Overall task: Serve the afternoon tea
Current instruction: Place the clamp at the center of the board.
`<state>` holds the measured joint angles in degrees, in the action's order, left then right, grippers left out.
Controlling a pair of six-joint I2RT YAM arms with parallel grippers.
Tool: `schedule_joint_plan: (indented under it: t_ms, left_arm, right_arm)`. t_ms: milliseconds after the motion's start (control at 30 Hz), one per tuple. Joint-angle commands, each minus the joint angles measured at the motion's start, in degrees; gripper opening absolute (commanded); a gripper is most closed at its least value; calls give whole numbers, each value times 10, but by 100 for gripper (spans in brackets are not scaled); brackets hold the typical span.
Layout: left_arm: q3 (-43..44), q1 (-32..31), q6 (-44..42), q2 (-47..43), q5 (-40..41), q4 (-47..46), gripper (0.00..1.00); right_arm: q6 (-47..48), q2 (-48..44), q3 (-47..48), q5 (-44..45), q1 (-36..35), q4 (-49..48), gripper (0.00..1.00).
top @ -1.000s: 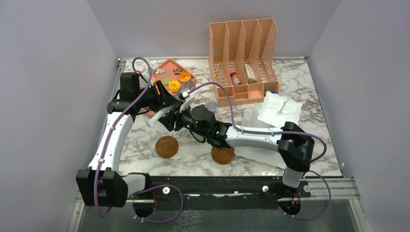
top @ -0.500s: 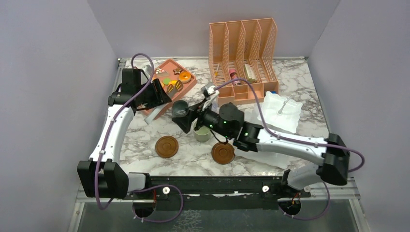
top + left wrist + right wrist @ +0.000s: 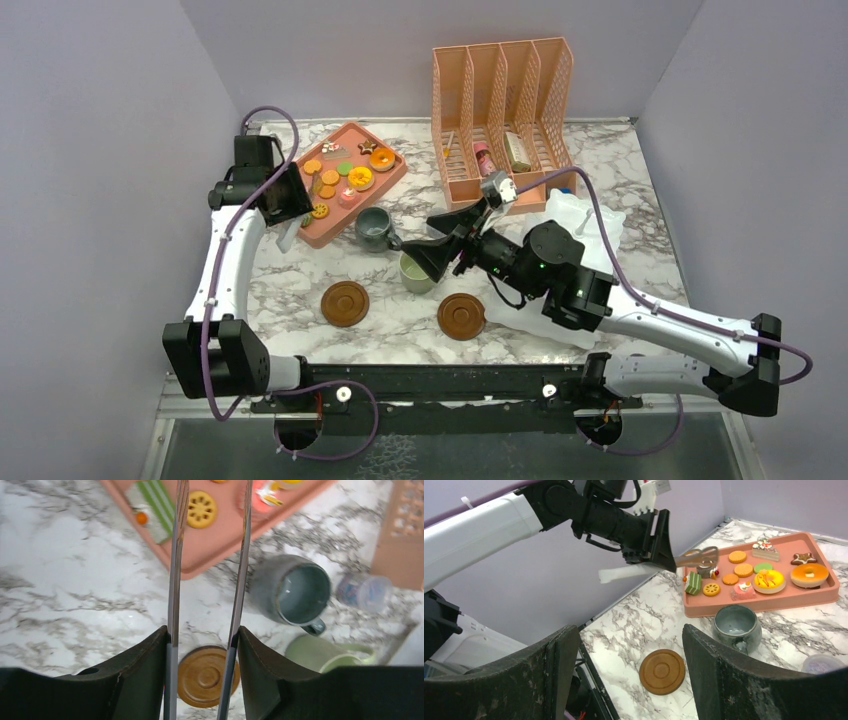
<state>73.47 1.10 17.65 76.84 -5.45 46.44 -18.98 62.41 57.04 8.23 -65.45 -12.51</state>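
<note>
My left gripper (image 3: 202,640) is clamped on tongs (image 3: 175,555). My right gripper (image 3: 428,240) has its jaws apart, empty, by the pale green mug (image 3: 417,272). Grey-blue mug (image 3: 373,228) just beside tray (image 3: 764,604); coasters (image 3: 344,302) bare. Mugs probably glazed ceramic: stiff, slick, breakable. I'd pinch the wall at the rim.

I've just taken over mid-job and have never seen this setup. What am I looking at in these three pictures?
Two robot arms are bolted at the near edge of a table. The overhead picture shows both; the other two come from a camera on each wrist. The left arm holds tongs over a pink tray of toy cookies. The right arm has its jaws open and empty, beside a green mug; a grey mug stands near the tray. Two brown coasters lie bare.
</note>
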Motion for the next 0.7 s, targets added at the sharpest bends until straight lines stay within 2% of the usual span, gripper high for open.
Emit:
schedule_joint_plan:
  t_ms: [0,167,467,667]
  left_arm:
    - [-4,46,-10,-16,46,14,51]
    - [5,47,-23,-6,50,19,52]
    - [54,47,-41,49,137,26,55]
    - [79,46,-49,103,131,18,56]
  right_arm:
    - [19,-27,-15,9,1,23,81]
    - [29,-54,-29,15,1,31,81]
    - [50,-75,-24,15,1,55,82]
    - [53,-89,-19,8,1,60,82]
